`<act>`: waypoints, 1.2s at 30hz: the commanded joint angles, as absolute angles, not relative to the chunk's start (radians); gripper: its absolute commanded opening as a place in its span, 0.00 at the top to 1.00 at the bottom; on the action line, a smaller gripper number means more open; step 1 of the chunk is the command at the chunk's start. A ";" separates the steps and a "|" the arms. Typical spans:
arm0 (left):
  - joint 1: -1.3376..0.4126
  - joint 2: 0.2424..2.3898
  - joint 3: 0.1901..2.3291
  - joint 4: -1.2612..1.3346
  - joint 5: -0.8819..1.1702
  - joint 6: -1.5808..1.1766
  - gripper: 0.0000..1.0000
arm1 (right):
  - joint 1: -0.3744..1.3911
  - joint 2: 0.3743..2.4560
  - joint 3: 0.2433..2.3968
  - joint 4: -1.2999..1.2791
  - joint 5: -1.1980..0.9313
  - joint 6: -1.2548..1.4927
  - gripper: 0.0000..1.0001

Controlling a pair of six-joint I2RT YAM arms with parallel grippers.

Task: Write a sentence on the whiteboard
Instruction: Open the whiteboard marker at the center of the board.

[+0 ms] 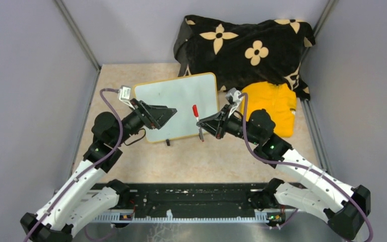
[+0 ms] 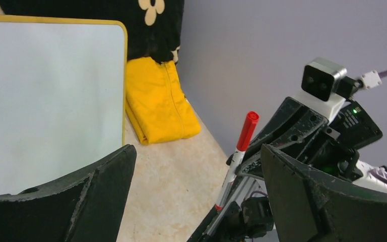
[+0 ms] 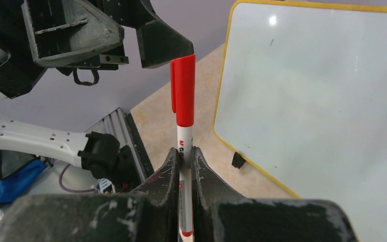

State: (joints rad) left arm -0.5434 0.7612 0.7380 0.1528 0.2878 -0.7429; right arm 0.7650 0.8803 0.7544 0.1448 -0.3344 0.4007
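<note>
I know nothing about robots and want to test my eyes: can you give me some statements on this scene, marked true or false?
The right gripper is shut on the marker. True.
The marker's red cap is off. False: the cap is on.
The whiteboard bears red words. False: no words show on it.
The left gripper is open and holds nothing. True.
The yellow cloth lies on the whiteboard. False: it lies beside it.

You're looking down from above and behind at the whole surface [image 1: 206,156]. Each wrist camera is held well above the table and close, facing across toward the other, all three views sharing the whiteboard [image 1: 191,93] and marker [image 1: 195,111].
</note>
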 commanded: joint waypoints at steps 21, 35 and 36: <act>-0.546 0.906 0.752 0.376 0.711 -0.616 0.01 | 0.800 0.902 0.787 0.219 -0.356 0.351 1.00; -0.546 0.997 0.782 0.516 0.796 -0.672 0.13 | 0.848 0.943 0.811 0.225 -0.356 0.328 1.00; -0.545 1.000 0.776 0.530 0.807 -0.678 0.16 | 0.849 0.941 0.811 0.225 -0.353 0.327 1.00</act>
